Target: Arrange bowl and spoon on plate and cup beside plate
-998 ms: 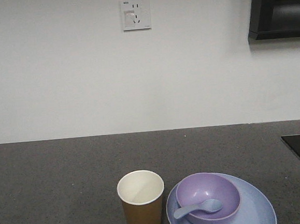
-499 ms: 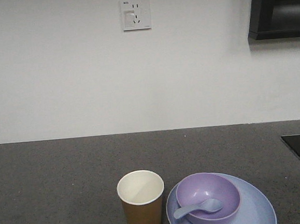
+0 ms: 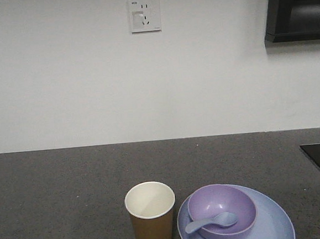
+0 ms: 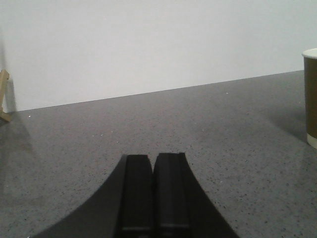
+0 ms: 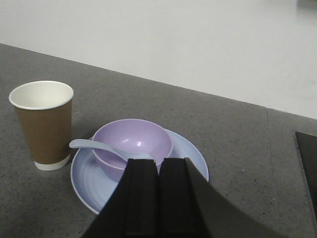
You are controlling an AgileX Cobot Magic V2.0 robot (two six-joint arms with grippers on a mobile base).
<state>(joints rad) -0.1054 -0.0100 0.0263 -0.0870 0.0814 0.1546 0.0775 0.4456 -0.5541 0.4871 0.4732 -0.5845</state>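
Bowl (image 3: 221,212) — lavender-purple, upright — sits on the pale lavender-blue plate (image 3: 276,221), toward the plate's left half, with bare plate rim visible to its right and front. Spoon (image 3: 211,222) lies with its scoop inside the bowl and its handle resting over the bowl's rim, pointing toward the cup; it is carried by the bowl, which is on the plate. Paper cup (image 3: 151,214) stands upright on the dark speckled countertop (image 3: 61,199), just beside the plate's left edge, empty as far as its cream interior shows. Whether cup and plate touch cannot be settled from these views.

Left gripper (image 4: 154,193) is low over bare countertop, well apart from the cup at the far right of its view, jaws closed together and holding nothing. Right gripper (image 5: 159,196) is held up and back in front of the plate, jaws likewise closed and empty, not in contact with bowl or spoon.

Assessment: all three placements required by the task appear satisfied — bowl and spoon on plate, cup alongside. No outstanding step is evident; only the arms' retreat would remain.
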